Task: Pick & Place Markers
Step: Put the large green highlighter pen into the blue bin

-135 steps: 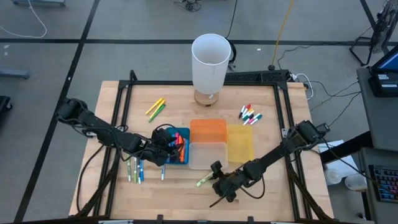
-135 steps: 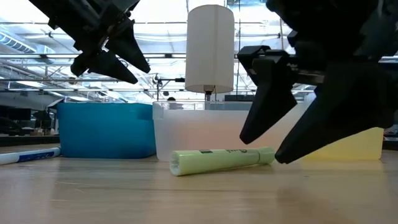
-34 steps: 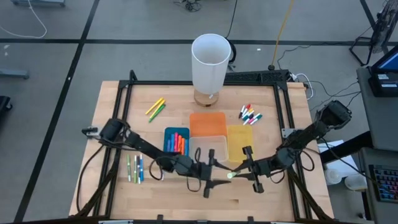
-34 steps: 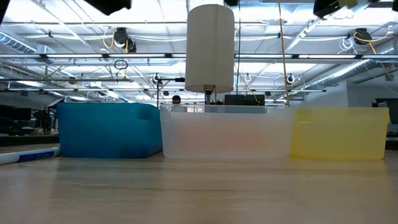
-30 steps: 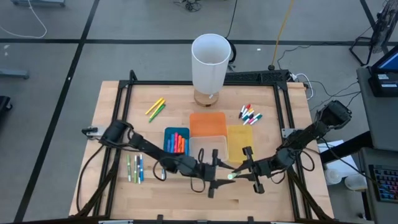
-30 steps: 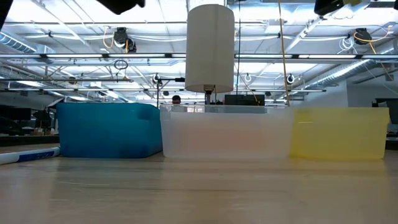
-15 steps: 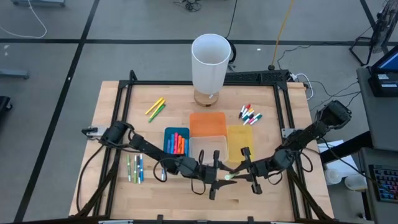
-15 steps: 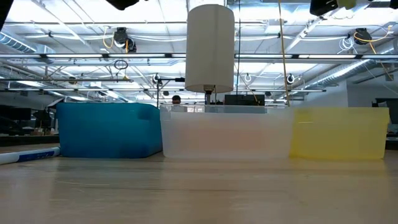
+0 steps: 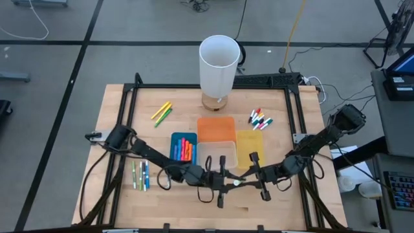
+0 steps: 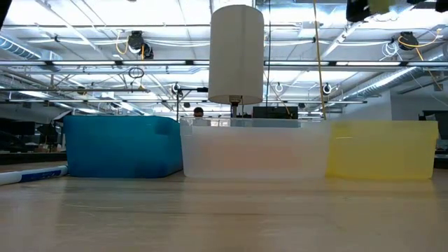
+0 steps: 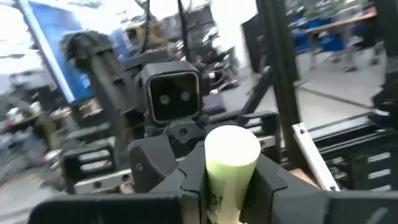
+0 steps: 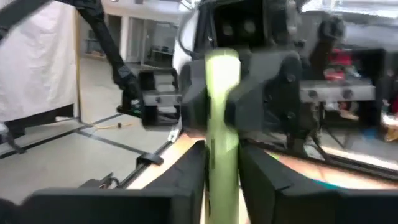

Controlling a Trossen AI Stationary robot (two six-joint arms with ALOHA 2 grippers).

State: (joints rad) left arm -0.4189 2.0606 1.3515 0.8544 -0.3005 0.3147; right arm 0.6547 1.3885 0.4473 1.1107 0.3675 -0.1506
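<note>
The wooden table carries a tall white cylinder at its far edge, standing upright on a small round base. In front of it sit four bins in a cluster: an orange bin, a yellow bin to its right, a clear bin and a blue bin holding several orange and red markers.

Both arms reach high over the near part of the table and meet in front of the clear bin. The left gripper and the right gripper face each other there, with one pale green marker between them, lifted off the wood — the low view shows bare tabletop before the bins.

In the left wrist view the left gripper's fingers are clamped on the green marker, its round end pointing toward the other arm's camera. In the right wrist view the marker lies between the right gripper's fingers; whether they press on it I cannot tell.

Other markers lie loose: a yellow and green pair at the far left, white ones with coloured caps at the far right, and a green and blue row near the left edge.
</note>
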